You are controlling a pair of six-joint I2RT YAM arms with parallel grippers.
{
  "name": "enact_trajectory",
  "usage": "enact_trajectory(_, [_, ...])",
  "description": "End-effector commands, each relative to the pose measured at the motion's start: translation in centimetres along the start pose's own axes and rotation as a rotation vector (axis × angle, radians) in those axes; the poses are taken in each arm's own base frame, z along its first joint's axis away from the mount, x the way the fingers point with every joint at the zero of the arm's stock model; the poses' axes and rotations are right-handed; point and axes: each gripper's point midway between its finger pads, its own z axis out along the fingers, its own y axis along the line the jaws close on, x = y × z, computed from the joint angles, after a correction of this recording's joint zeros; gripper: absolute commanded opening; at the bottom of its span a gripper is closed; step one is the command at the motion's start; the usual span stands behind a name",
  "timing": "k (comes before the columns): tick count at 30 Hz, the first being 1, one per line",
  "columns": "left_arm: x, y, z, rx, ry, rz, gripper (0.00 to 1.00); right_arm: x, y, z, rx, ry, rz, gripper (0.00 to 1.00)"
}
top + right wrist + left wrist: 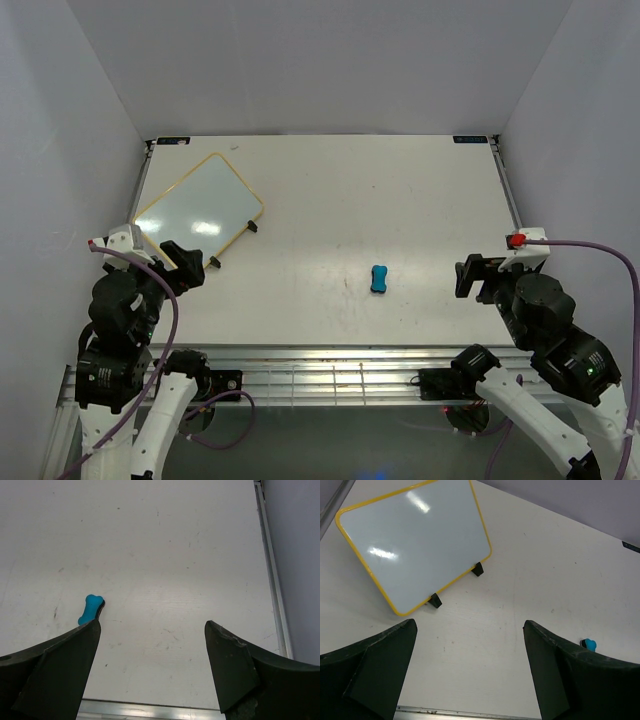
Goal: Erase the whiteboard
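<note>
The whiteboard, white with a thin yellow rim, stands tilted on two small black feet at the table's far left; its face shows no writing. It also shows in the left wrist view. The blue bone-shaped eraser lies flat on the table right of centre, and shows in the right wrist view and at the edge of the left wrist view. My left gripper is open and empty, just in front of the board. My right gripper is open and empty, right of the eraser.
The white tabletop is bounded by grey walls at the back and both sides. A metal rail runs along the near edge by the arm bases. A thin metal strip edges the table's right side.
</note>
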Motion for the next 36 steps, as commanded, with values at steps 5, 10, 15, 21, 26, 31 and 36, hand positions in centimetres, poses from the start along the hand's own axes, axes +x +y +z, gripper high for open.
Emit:
enact_trajectory(5, [-0.8,-0.7,0.1,0.045,-0.052,0.021,0.98,-1.4,0.1,-0.3,-0.027,-0.094,0.014,0.9])
enact_trajectory(10, [-0.6,-0.6,0.2,0.052,-0.063,0.027,0.98,-1.2,-0.1,-0.1,-0.01,-0.084,0.017,0.9])
enact_trajectory(15, [-0.7,-0.5,0.3,0.046,-0.07,0.034,0.98,-1.1,-0.4,0.0,0.013,-0.089,0.021,0.9])
enact_trajectory(21, [-0.7,-0.9,0.3,0.069,-0.071,0.043,0.98,-1.1,-0.5,0.0,0.017,-0.101,0.028,0.9])
enact_trajectory(26, [-0.6,-1.6,0.3,0.11,-0.066,0.056,0.98,-1.0,-0.6,0.2,0.027,-0.102,0.031,0.9])
enact_trajectory(31, [-0.4,-1.8,0.7,0.121,-0.051,0.073,0.98,-0.9,-0.5,0.2,0.023,-0.097,0.034,0.9])
enact_trajectory(36, [-0.6,-2.0,0.5,0.135,-0.066,0.075,0.98,-0.9,-0.4,0.2,0.017,-0.095,0.038,0.9])
